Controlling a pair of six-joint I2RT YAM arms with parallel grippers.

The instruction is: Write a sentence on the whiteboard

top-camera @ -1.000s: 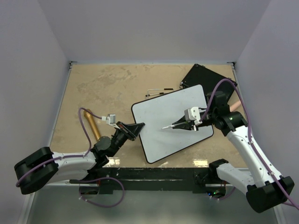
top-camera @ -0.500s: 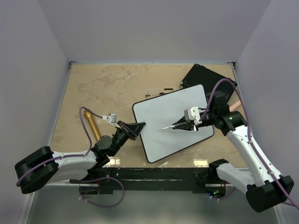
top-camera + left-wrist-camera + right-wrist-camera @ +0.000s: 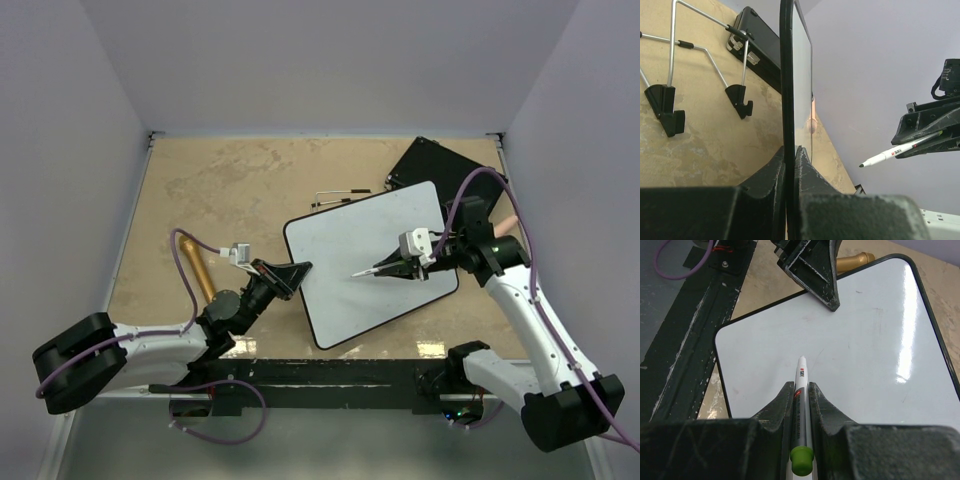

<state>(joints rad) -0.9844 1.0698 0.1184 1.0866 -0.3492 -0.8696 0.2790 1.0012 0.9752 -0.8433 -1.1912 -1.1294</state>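
Observation:
The whiteboard (image 3: 375,250) lies tilted near the table's middle, its glossy face blank. My left gripper (image 3: 297,270) is shut on its left edge. The left wrist view shows the board edge-on (image 3: 787,75), pinched between the jaws of the left gripper (image 3: 790,150). My right gripper (image 3: 388,267) is shut on a white marker (image 3: 365,271) with a green end. The marker (image 3: 801,371) points out from the right gripper (image 3: 801,385) over the board (image 3: 870,340). In the left wrist view the marker tip (image 3: 862,164) stands apart from the board's face.
A black case (image 3: 440,165) lies behind the whiteboard at the back right. A wire stand (image 3: 335,197) with black feet (image 3: 670,112) lies behind the whiteboard. A brass cylinder (image 3: 195,265) sits at the left. A black rail (image 3: 330,372) runs along the near edge.
My right gripper has drifted a little to the right with the marker. The left gripper keeps its hold on the board's edge.

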